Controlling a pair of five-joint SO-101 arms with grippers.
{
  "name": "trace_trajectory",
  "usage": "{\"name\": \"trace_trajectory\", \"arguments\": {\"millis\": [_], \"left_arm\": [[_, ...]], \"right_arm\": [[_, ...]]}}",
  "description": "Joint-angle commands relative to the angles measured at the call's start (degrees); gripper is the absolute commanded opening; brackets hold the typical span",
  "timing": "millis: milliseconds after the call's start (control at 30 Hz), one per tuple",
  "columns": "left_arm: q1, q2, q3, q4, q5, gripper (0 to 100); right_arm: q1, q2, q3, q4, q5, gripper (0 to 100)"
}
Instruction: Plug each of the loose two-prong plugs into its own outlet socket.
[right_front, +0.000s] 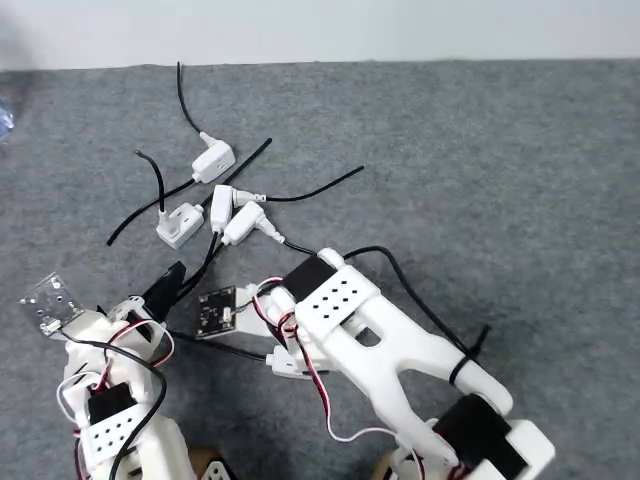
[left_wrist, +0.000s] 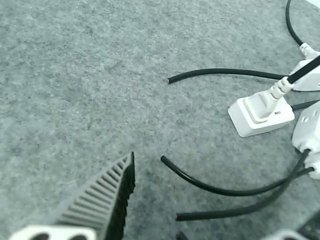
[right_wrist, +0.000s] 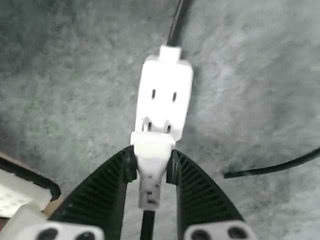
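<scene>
Insertion is the step in hand: at near left my left hand (right_front: 165, 285) sits open and empty, and to its right my right hand (right_wrist: 151, 155) grips a white two-prong plug (right_wrist: 151, 145), its prongs at the face of an outlet socket (right_wrist: 165, 92) lying on the desk (right_wrist: 60, 75). Next, I judge, comes a straight, square push, since the unbraced socket could slide away.

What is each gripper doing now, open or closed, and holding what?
Left gripper: open, holding nothing.
Right gripper: closed on a white plug, prongs at the outlet socket.
</scene>
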Motion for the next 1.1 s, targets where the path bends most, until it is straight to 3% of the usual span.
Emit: {"name": "trace_trajectory", "arguments": {"millis": [0, 367, 667, 833, 1067], "left_arm": [[-0.18, -0.44, -0.4, -1.49, -0.35, 53], [-0.18, -0.44, -0.4, -1.49, -0.35, 53], [-0.18, -0.44, -0.4, -1.49, -0.35, 53], [-0.18, -0.44, -0.4, -1.49, -0.35, 53], [-0.18, -0.44, -0.4, -1.49, -0.35, 53]], "right_arm": [[0.57, -0.4, 1.14, 1.1, -0.35, 0.8], [4.79, -0.57, -1.58, 1.1, 1.76, 0.8], [23.43, 3.03, 0.44, -13.67, 7.38, 0.8], [22.02, 5.49, 6.77, -22.9, 7.03, 0.8], [18.51, 5.76, 9.49, -24.48, 3.78, 0.8]]}}
